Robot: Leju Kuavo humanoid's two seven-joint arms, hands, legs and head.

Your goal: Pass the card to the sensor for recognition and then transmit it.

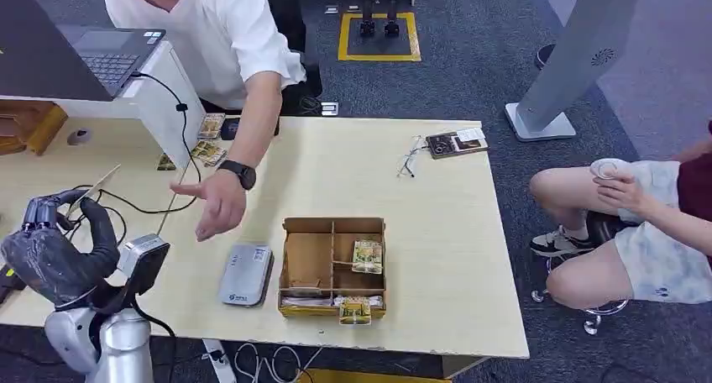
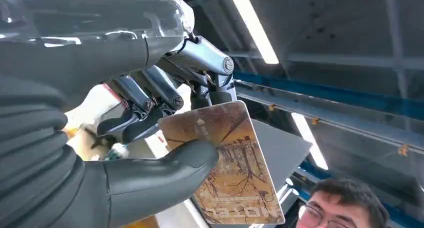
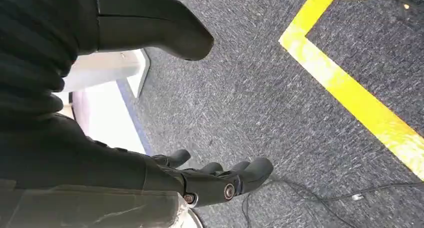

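One card: the robot's left hand (image 2: 100, 153) pinches a brown printed hotel-style card (image 2: 227, 163) between the thick thumb and the darker fingers behind it.
Grip: the thumb lies across one face near a short edge, so most of the card sticks out free past the fingertips, probably so the flat face can meet a reader.
Left hand, head view: the left hand (image 1: 54, 253) is raised at the near left corner of the table (image 1: 437, 232), palm turned away; the card itself shows there only edge-on, as a thin pale sliver at the fingertips.
Sensor: a grey flat card reader (image 1: 245, 274) lies on the table just beside the cardboard tray (image 1: 334, 267), to the right of the raised hand and well below it.
Card relative to sensor: apart, not over it; the hand would need to travel right and lower.
Tray: divided cardboard box with more cards in its compartments, likely the supply.
Person: a reaching hand (image 1: 217, 202) with a wristwatch hovers open above the table between robot and reader, seemingly waiting to receive.
Right hand: the right hand (image 3: 220, 180) hangs over grey carpet, fingers loosely apart, holding nothing.
Stage: judged as card held, recognition and handover not yet done.
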